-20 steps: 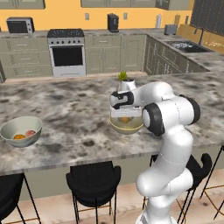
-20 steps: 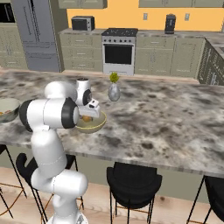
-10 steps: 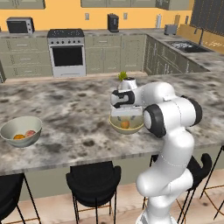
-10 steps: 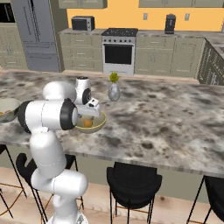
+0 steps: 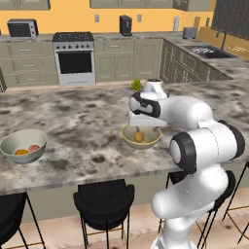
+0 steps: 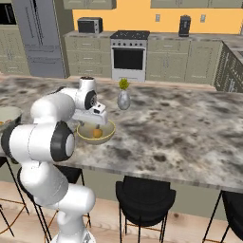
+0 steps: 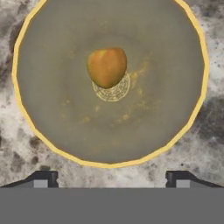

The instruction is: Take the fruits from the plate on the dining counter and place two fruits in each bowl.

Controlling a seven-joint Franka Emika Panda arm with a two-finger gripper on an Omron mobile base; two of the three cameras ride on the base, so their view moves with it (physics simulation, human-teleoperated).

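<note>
the fingers (image 7: pixel 109 179) stood spread wide and empty above a bowl (image 7: pixel 52 144). one yellow-orange fruit (image 7: pixel 106 67) lay inside it, on the marble worktop (image 5: pixel 73 131).

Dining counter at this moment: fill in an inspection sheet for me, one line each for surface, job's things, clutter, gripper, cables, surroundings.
Surface: dining counter, mottled grey-brown marble, dry, no spills seen.
Job's things: near bowl under the hand holds one yellow-orange fruit, lying loose near its middle. Far bowl to the arm's left holds two fruits, an orange fruit and a pinkish-red fruit.
Clutter: small grey vase with a yellow-green sprig stands behind the near bowl.
Gripper: gripper open above the near bowl, holding nothing.
Cables: nothing seen.
Surroundings: black stools at the counter's front; stove, microwave and sink behind.
</note>
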